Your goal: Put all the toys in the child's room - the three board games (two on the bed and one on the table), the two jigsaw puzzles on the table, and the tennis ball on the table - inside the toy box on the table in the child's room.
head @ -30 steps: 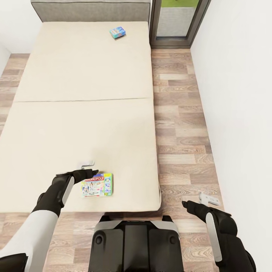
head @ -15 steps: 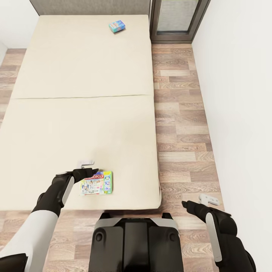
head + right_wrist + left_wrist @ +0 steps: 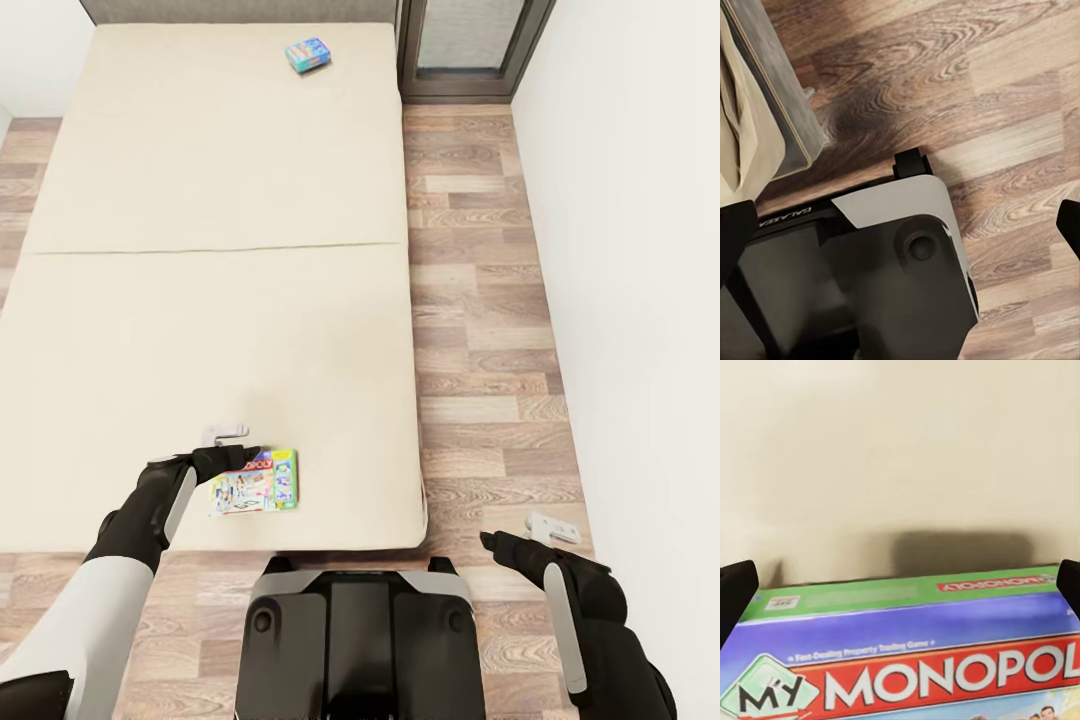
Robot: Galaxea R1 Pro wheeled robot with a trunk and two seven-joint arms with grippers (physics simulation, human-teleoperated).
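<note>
A green-edged Monopoly board game [image 3: 256,483] lies flat on the bed [image 3: 200,300] near its front edge. My left gripper [image 3: 243,457] hovers open at the box's upper left corner. In the left wrist view the box [image 3: 907,660] spreads below that gripper [image 3: 900,592], whose fingertips [image 3: 735,589] stand wide apart over the green edge. A second, bright blue board game [image 3: 308,54] rests far off near the headboard. My right gripper [image 3: 490,541] hangs open over the wood floor right of the bed, and in the right wrist view it [image 3: 900,229] looks down on my base.
My dark base [image 3: 355,640] stands against the bed's front edge. A strip of plank floor [image 3: 480,320] runs between the bed and the white wall [image 3: 640,250]. A dark-framed window [image 3: 470,45] stands at the far right corner.
The whole view has slid a little, so the bed sits higher in the picture: the camera moved. Both arms keep their places in the picture, while the Monopoly box has shifted slightly up.
</note>
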